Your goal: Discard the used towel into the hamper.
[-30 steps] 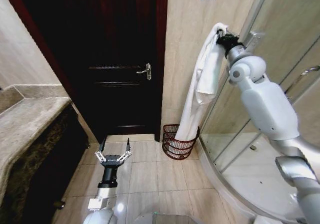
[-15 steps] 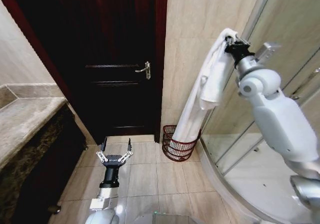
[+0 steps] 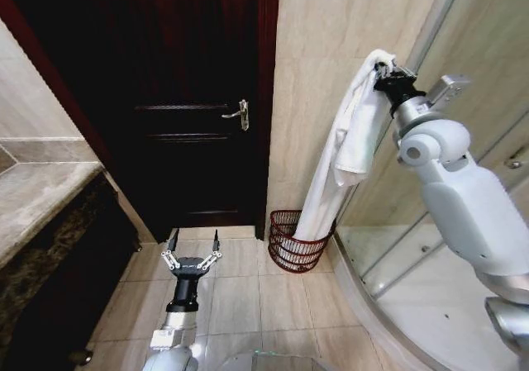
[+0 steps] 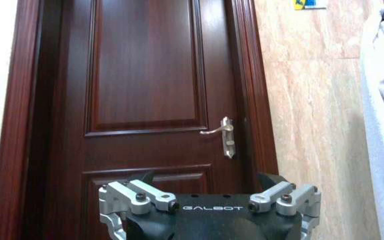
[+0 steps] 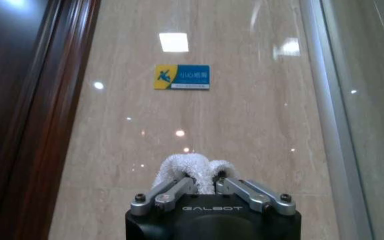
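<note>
Towel (image 3: 343, 152) hangs near-vertical, top pinched in right claw (image 3: 387, 67), bottom end in hamper (image 3: 291, 243); left claw (image 3: 193, 247) spread, empty.

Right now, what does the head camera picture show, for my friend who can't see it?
The right gripper holds a white towel high, its end hanging into a red basket on the floor. The left gripper waits open, low, before a dark door.

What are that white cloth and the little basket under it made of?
The towel looks like soft white terry cotton: it drapes limply and shows a nubby pile at the right tool. The hamper looks like dark red-brown wicker or coated wire, seen from its open lattice.
</note>
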You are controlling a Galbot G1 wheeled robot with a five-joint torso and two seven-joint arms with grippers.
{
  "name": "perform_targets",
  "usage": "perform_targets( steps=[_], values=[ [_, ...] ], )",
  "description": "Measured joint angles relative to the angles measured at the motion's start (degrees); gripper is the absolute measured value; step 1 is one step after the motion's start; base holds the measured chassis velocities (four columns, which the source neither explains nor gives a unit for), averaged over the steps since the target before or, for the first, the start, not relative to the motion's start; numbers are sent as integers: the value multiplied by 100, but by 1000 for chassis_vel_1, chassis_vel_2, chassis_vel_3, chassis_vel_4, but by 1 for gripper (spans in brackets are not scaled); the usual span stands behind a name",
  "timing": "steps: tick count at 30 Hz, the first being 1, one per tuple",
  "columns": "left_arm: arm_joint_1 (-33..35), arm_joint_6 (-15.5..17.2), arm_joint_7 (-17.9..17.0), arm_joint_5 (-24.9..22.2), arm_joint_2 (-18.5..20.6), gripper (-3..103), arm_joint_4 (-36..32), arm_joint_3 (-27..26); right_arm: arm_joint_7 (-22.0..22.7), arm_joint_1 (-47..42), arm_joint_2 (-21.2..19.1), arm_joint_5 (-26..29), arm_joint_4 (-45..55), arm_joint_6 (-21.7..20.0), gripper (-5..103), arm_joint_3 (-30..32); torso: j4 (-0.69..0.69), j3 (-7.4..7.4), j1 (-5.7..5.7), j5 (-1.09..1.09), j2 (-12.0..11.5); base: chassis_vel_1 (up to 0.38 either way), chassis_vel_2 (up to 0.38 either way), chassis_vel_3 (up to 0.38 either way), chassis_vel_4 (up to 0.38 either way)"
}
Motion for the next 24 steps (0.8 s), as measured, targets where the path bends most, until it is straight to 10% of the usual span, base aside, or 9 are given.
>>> perform_targets(
  steps=[24],
  values=[
    [1,-70,16,67,13,100,22,78,146,-1849,-198,121,1229,-95,8,1046,-1,-308,-221,1,-536,-103,90,95,-90]
  ],
)
